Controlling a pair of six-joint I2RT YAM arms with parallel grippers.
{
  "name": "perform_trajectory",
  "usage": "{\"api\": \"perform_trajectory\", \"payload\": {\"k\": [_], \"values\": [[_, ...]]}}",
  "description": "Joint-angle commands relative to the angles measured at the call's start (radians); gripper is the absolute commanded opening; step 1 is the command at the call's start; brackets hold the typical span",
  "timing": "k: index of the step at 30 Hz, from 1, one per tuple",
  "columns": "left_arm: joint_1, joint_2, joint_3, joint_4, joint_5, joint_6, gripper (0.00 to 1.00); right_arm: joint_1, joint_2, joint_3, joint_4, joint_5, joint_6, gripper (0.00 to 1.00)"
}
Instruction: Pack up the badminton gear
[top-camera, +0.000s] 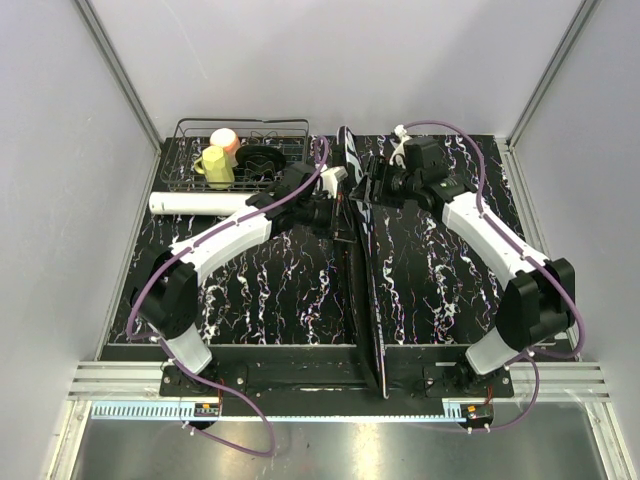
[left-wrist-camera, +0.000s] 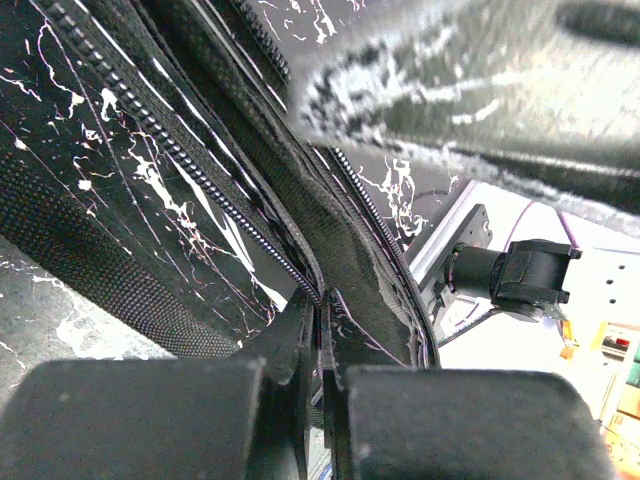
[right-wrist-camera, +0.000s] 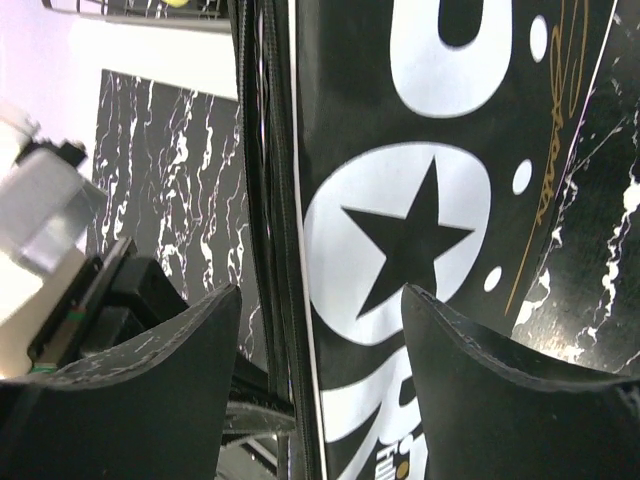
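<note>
While the black racket bag (top-camera: 366, 290) is standing on edge down the middle of the worktop (top-camera: 440, 280), running from the near edge to the far side, the left hand (left-wrist-camera: 322, 340) is pinching its zipper seam, fingers fully closed on the fabric. Right hand (right-wrist-camera: 320, 295) is sitting just across the bag, fingers spread wide, star print showing in the gap, gripping nothing. White tube (top-camera: 200, 203) is lying far left. Wire basket (top-camera: 190, 135) is sitting behind it, holding yellow cup (top-camera: 215, 167) and pink cup (top-camera: 226, 140).
</note>
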Motion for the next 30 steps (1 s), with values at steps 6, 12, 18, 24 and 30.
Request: {"api": "perform_trajectory", "payload": {"k": [6, 12, 18, 24, 30], "values": [[-0.015, -0.056, 0.088, 0.047, 0.009, 0.002, 0.00, 0.052, 0.086, 0.114, -0.028, 0.080, 0.002, 0.75], [-0.020, -0.075, 0.089, 0.033, -0.014, 0.011, 0.00, 0.060, 0.120, 0.128, -0.042, 0.145, 0.045, 0.54], [-0.023, -0.122, 0.056, 0.018, -0.076, 0.018, 0.00, 0.060, 0.085, 0.084, 0.016, 0.163, 0.190, 0.10], [-0.029, -0.197, -0.058, 0.074, -0.100, -0.003, 0.41, 0.058, 0.033, 0.010, 0.105, 0.202, 0.330, 0.00], [-0.091, -0.225, -0.101, 0.039, -0.161, 0.044, 0.75, 0.054, 0.000, -0.053, 0.185, 0.200, 0.445, 0.00]]}}
